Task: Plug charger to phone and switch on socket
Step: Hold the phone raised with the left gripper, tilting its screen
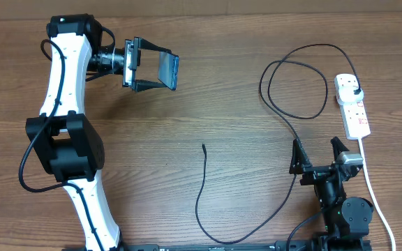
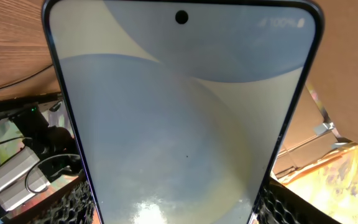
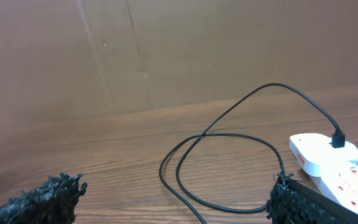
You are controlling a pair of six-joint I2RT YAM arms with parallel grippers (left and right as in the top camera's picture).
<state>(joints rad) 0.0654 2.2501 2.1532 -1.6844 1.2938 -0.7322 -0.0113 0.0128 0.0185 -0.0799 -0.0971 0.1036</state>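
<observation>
My left gripper point(image 1: 152, 72) is shut on the phone point(image 1: 169, 70) and holds it tilted above the table at the upper left. In the left wrist view the phone's light blue-teal screen point(image 2: 182, 118) fills the frame between my fingers. The charger's black cable point(image 1: 208, 209) runs from its free connector tip point(image 1: 203, 146) at mid-table, loops along the front, then coils up to its plug head point(image 1: 355, 92) seated in the white socket strip point(image 1: 353, 106) at the right. My right gripper point(image 1: 319, 155) is open and empty, just left of the strip, with the cable loop point(image 3: 229, 168) ahead.
The strip's white cord point(image 1: 374, 195) trails down the right side past my right arm. The socket end with its red marks shows at the right edge of the right wrist view point(image 3: 334, 162). A brown cardboard wall point(image 3: 166, 50) stands behind the table.
</observation>
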